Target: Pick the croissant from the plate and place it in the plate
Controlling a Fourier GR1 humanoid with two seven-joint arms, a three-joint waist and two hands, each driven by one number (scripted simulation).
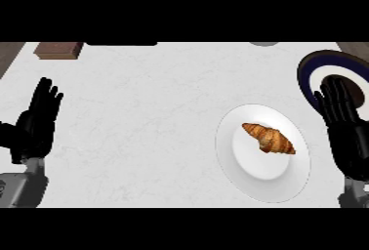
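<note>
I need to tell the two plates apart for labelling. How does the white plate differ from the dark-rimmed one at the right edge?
The white plate is plain white all over; the dark-rimmed plate has a dark blue band around a white ring and a dark brown middle. The white plate holds the croissant; nothing shows on the dark-rimmed plate, though the right hand covers part of it. The white plate shows whole; the dark-rimmed one runs off the view's right edge. Both are round and lie flat on the counter.

A croissant [269, 138] lies on a white plate [249, 171], with a dark-rimmed plate [311, 68] beyond the open right robot hand [340, 105].
</note>
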